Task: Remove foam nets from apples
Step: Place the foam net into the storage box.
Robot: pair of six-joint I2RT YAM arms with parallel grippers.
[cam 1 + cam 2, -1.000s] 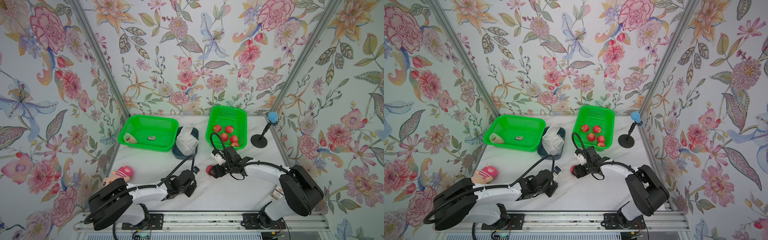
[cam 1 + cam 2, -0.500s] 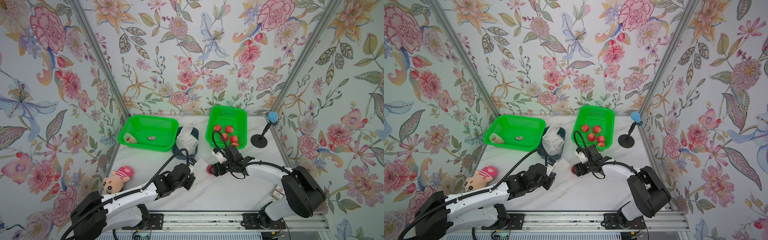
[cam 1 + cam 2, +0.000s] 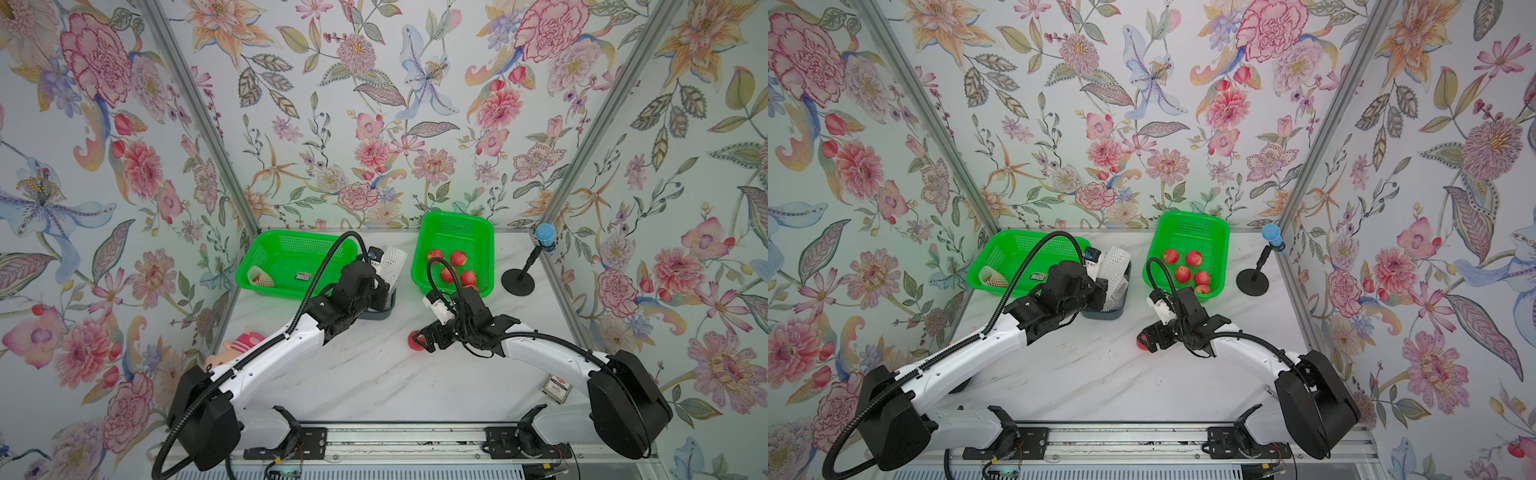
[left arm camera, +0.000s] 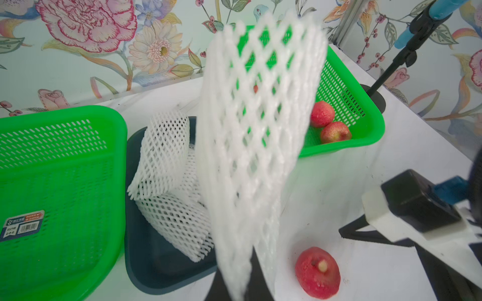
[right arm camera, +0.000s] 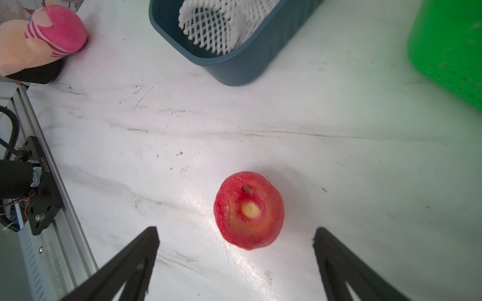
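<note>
The left pincer (image 4: 238, 284) clenched one end of the seemingly light, floppy white foam mesh net (image 4: 255, 130), while the released right pincer (image 5: 234, 230) faced the firm, probably roll-prone bare red apple (image 5: 249, 211).

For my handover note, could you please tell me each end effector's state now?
Left end effector: closed on foam net.
Right end effector: open, holding nothing.

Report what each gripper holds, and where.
The left gripper pinches a foam net by one end. The right gripper is open, holding nothing; the apple lies on the table.
</note>
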